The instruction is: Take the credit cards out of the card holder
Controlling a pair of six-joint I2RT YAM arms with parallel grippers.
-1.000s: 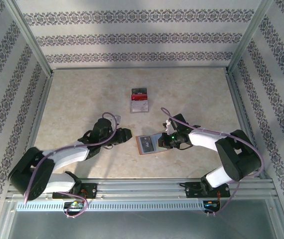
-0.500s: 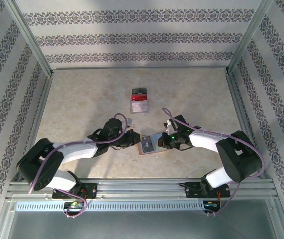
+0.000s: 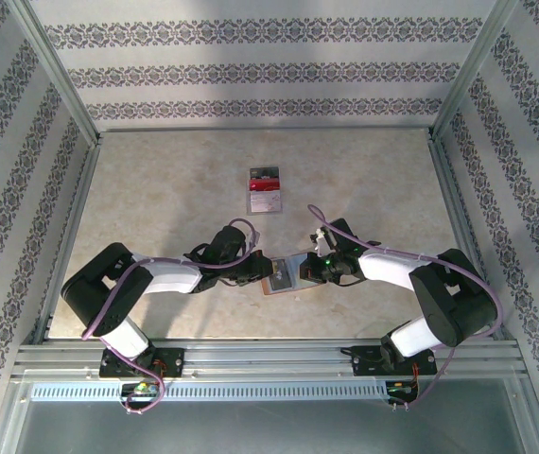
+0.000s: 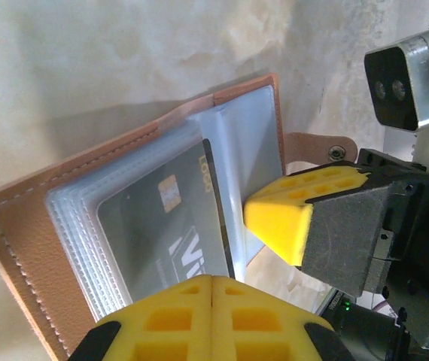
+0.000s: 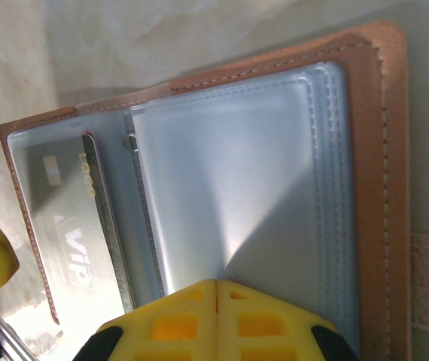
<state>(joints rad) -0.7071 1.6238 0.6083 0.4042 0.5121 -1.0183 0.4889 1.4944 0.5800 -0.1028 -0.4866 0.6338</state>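
Left claw (image 3: pixel 258 270) — shut, its yellow pads (image 4: pixel 162 323) pressed flat together along a straight seam. It sits at the left edge of the card holder (image 3: pixel 283 275), which lies open on the table (image 3: pixel 156 189) near the front, between the two arms. From the left wrist camera the pads meet right at the near edge of the clear sleeves. Whether a sleeve or a card edge is pinched between them I cannot tell.

Right claw (image 3: pixel 304 272) — also shut, pads together, at the holder's right side. The left wrist camera shows one of its yellow fingers (image 4: pixel 290 218) down on the clear sleeve of the right-hand page, just beside the snap tab (image 4: pixel 316 147). I cannot tell if it grips the sleeve or only presses on it.

Holder: tan-pink leather with a stitched border, outside face down. Several clear plastic sleeves are fanned on the left half.

Dark card (image 4: pixel 169 233): gold chip and pale "VIP" lettering. It sits inside the top sleeve on the left page, one long edge along the fold. The top sleeve on the right page looks plain pale grey-blue.

Flat stack (image 3: pixel 265 192): farther back on the table, near the middle. It is red on the far part and white on the near part, well apart from the holder and both claws.
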